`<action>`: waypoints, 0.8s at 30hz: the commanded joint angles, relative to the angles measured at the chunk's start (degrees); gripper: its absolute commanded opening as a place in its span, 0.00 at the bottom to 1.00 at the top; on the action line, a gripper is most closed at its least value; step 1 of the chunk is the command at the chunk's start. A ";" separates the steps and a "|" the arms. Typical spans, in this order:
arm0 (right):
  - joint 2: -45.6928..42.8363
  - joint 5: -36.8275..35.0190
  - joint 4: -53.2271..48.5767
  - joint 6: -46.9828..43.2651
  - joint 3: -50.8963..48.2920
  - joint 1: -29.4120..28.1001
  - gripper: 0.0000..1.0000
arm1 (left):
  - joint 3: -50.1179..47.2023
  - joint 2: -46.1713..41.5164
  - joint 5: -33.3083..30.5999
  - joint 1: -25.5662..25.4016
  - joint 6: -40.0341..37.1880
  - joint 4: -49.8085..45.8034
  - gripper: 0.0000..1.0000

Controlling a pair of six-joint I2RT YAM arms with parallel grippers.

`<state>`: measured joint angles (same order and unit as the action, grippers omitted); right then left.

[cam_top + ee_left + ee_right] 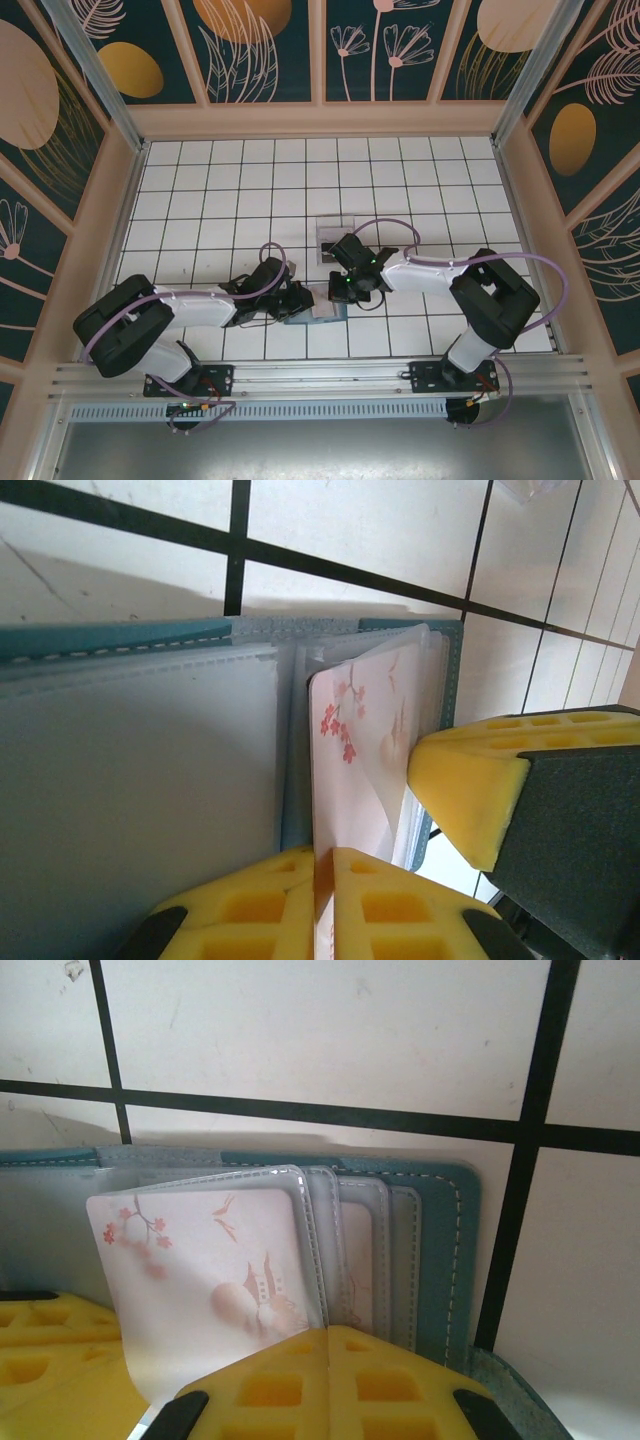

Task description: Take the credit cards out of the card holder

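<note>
The teal card holder lies open on the white tiles between the two arms, and its frosted sleeves fan out. A pale credit card printed with pink blossoms stands partway out of one sleeve. My left gripper is closing on that card's near edge. In the right wrist view the same credit card curves up from the card holder. My right gripper is shut there, pinching the edge of the sleeve that holds the card. Seen from above, the left gripper and the right gripper nearly meet.
A clear plastic tray sits on the tiles just beyond the right gripper. Wooden walls with patterned panels enclose the tiled floor. A metal rail runs along the near edge by the arm bases.
</note>
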<state>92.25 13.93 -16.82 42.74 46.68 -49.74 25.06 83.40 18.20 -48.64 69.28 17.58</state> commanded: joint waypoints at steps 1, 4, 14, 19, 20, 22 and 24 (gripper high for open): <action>1.52 -1.72 -3.81 0.70 -1.26 -1.35 0.04 | -0.35 -1.63 -1.30 0.15 -0.71 -2.35 0.12; 1.47 -2.65 -4.40 0.96 -1.24 -1.33 0.08 | -0.52 -2.70 -1.76 0.26 -1.15 -3.92 0.11; 1.35 -4.17 -6.04 1.11 -1.06 -1.26 0.12 | -1.15 -6.43 -3.42 0.23 -2.64 -9.54 0.10; 1.32 -4.27 -6.30 1.20 -0.93 -1.25 0.12 | 0.19 -8.38 -5.01 0.22 -4.56 -14.63 0.10; 1.30 -4.27 -6.40 1.20 -0.94 -1.29 0.12 | 0.61 -8.75 -5.36 0.22 -5.14 -15.65 0.09; 1.09 -4.44 -6.47 1.24 -0.81 -1.27 0.12 | 1.84 -9.45 -6.43 0.22 -6.25 -18.42 0.09; 0.93 -4.45 -6.71 1.12 -0.62 -1.28 0.12 | 3.19 -9.90 -7.13 0.24 -7.52 -21.00 0.09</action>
<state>92.20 12.40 -16.93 43.24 46.70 -50.37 26.09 74.54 13.58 -48.64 65.01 3.90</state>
